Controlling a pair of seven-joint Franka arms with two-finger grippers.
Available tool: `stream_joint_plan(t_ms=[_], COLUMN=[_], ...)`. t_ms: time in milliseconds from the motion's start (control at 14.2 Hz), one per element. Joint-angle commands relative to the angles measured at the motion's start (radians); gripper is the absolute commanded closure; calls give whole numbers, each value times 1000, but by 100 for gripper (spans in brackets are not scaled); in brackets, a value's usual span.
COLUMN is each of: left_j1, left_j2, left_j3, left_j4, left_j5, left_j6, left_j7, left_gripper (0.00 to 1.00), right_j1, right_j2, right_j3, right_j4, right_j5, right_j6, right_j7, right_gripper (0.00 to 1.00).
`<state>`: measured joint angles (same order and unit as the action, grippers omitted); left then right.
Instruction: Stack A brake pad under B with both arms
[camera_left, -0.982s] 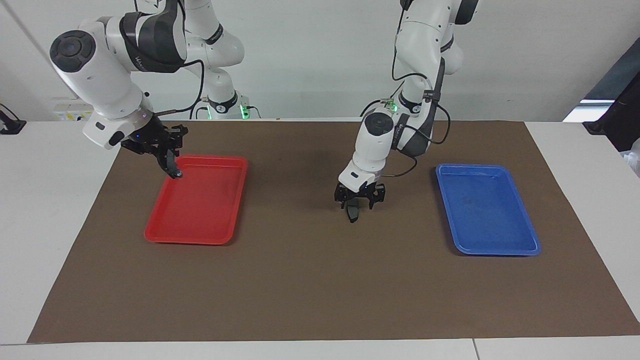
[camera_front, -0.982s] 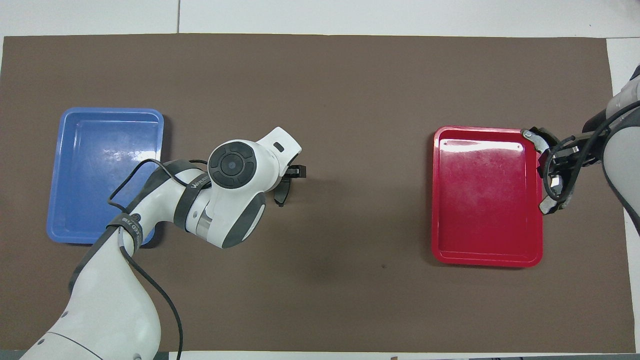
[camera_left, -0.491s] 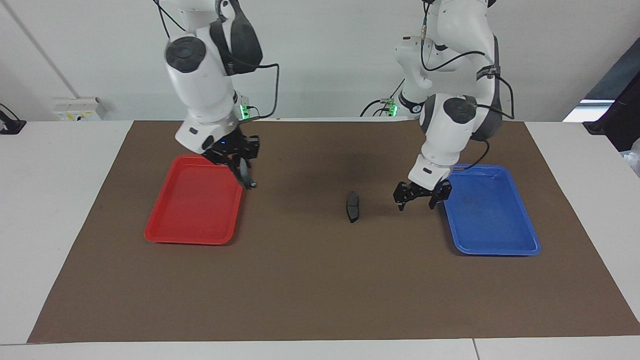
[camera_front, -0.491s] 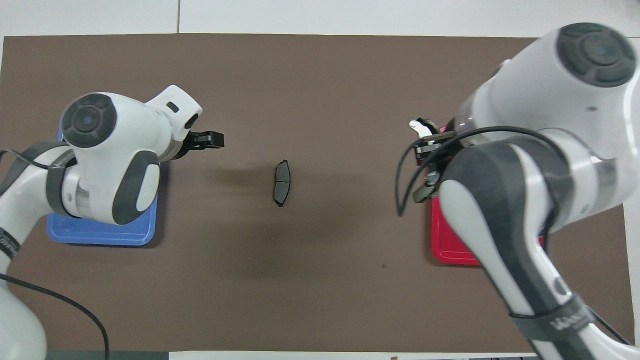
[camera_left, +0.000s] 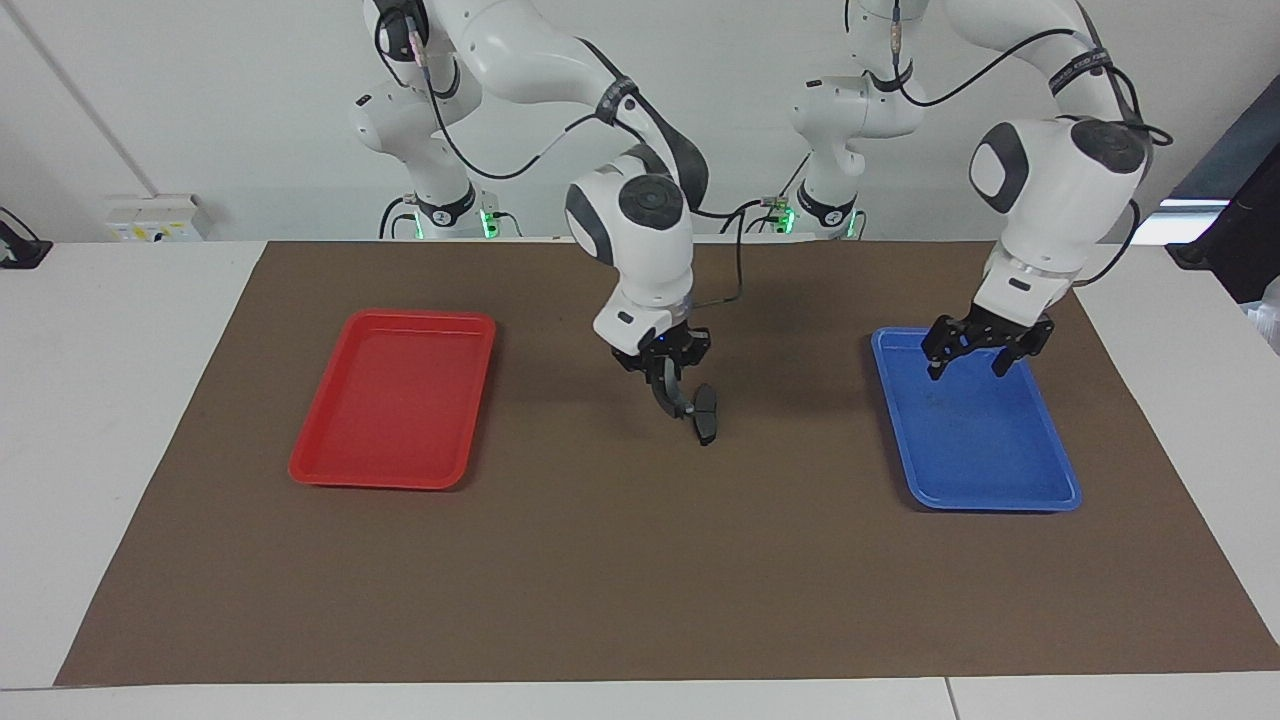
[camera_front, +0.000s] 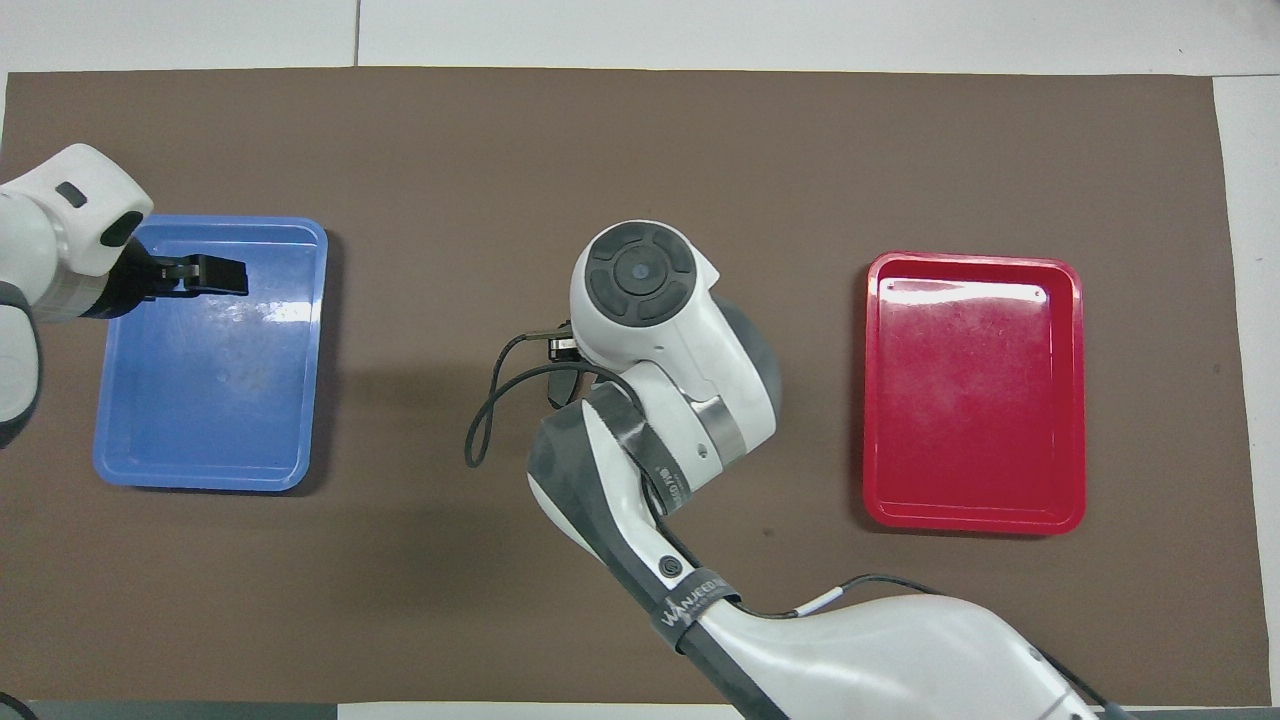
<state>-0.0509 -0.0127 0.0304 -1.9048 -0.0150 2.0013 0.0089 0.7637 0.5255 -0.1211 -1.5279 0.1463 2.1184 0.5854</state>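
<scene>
The A brake pad, short and dark grey, lies flat on the brown mat near the table's middle. My right gripper hangs just over it, shut on B, the curved black piece with a light grey end. B tilts down and its low tip is close beside the pad; I cannot tell whether they touch. In the overhead view the right arm's wrist partly covers the pad, B and that gripper. My left gripper is open and empty over the blue tray's end farthest from the robots, and also shows in the overhead view.
An empty red tray lies toward the right arm's end of the mat, also in the overhead view. An empty blue tray lies toward the left arm's end, also in the overhead view.
My left gripper let go of the pad at the middle and drew back over the blue tray. My right gripper carried B from the red tray to just over the pad.
</scene>
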Motion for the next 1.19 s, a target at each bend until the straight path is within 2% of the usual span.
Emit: stream_joint_plan(t_ms=[0, 281, 702, 1123], left_j1=[60, 89, 86, 97], left_j2=[14, 16, -24, -24], left_j3=[-13, -12, -12, -13], left_j4=[177, 312, 244, 245], left_j5=[4, 0, 0, 0], left_j6=[-201, -361, -388, -394], left_j7=[60, 79, 68, 69], left_gripper=[0, 0, 0, 0], right_j1=[-9, -6, 2, -7], right_j2=[44, 82, 96, 93], right_j3=[14, 20, 34, 34], right_j4=[38, 32, 20, -17], right_j5=[62, 70, 67, 68], right_j6=[49, 101, 103, 120], right_j7=[8, 7, -24, -68], right_gripper=[98, 98, 95, 95])
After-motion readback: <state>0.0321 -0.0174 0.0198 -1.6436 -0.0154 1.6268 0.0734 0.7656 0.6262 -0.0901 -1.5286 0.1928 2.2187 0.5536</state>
